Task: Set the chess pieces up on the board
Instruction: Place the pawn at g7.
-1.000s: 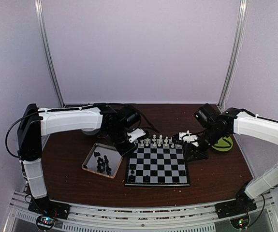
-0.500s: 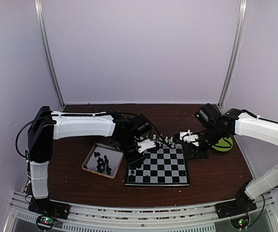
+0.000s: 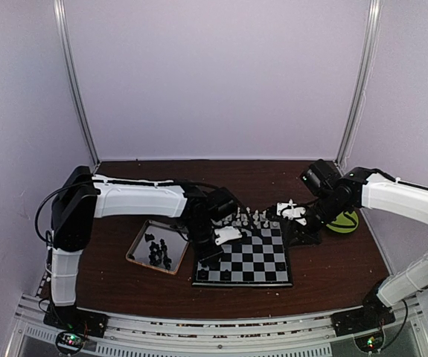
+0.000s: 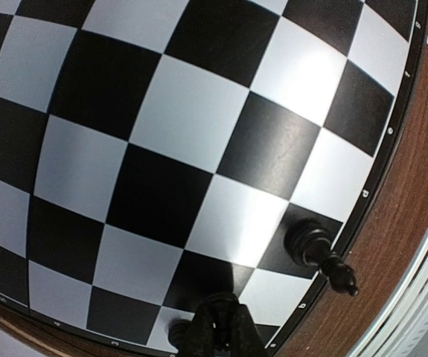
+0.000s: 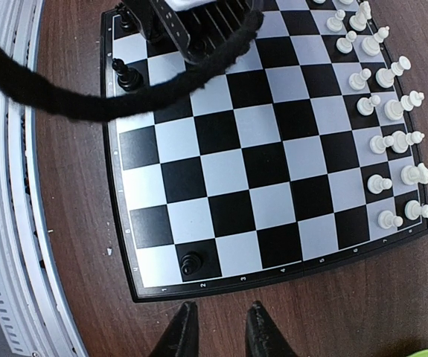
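The board (image 3: 254, 260) lies mid-table, with white chess pieces (image 3: 248, 217) lined along its far two rows. My left gripper (image 3: 219, 239) hangs over the board's left edge. In the left wrist view its fingers (image 4: 199, 335) are shut on a small black chess piece, low over the squares (image 4: 184, 119) by the border. Another black piece (image 4: 319, 254) stands one square away. My right gripper (image 5: 221, 331) is open and empty over bare wood just off the board's right edge, near a lone black piece (image 5: 191, 262). The white pieces (image 5: 392, 111) also show in that view.
A silver tray (image 3: 135, 249) left of the board holds several loose black pieces (image 3: 157, 251). A green and black round object (image 3: 342, 221) sits just right of my right gripper. A black cable (image 5: 72, 97) crosses the right wrist view. Another black piece (image 5: 129, 74) stands near the left arm.
My left arm has swung right and nearer, from the board's far left corner to low over its left edge. The right arm has barely moved.
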`<control>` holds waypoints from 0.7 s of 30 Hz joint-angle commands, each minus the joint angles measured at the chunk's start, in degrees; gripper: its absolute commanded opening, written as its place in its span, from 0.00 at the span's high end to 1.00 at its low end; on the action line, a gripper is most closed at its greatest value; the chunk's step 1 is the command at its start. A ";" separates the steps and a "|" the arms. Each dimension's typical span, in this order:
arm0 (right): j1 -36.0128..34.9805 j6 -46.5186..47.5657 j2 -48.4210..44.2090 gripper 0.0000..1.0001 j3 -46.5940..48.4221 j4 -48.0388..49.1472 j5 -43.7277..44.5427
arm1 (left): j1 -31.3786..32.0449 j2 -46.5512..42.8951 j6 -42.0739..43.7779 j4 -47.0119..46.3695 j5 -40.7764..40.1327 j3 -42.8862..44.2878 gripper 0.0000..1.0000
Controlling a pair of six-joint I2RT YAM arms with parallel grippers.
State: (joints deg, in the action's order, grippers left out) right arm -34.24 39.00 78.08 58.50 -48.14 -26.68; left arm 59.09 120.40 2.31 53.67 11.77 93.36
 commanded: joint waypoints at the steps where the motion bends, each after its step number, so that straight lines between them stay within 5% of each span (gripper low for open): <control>1: 0.22 -0.07 -0.26 0.77 -0.54 0.29 1.01 | 0.50 0.99 0.62 0.65 -2.23 1.61 0.97; 21: 0.23 0.24 1.19 0.77 -0.25 -0.32 0.84 | 0.50 2.21 0.15 0.65 -2.57 2.88 0.93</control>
State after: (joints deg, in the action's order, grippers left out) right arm -34.24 39.05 78.94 58.50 -48.18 -26.68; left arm 59.35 121.45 2.28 54.13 10.00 94.45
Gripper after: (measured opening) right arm 0.228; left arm 0.067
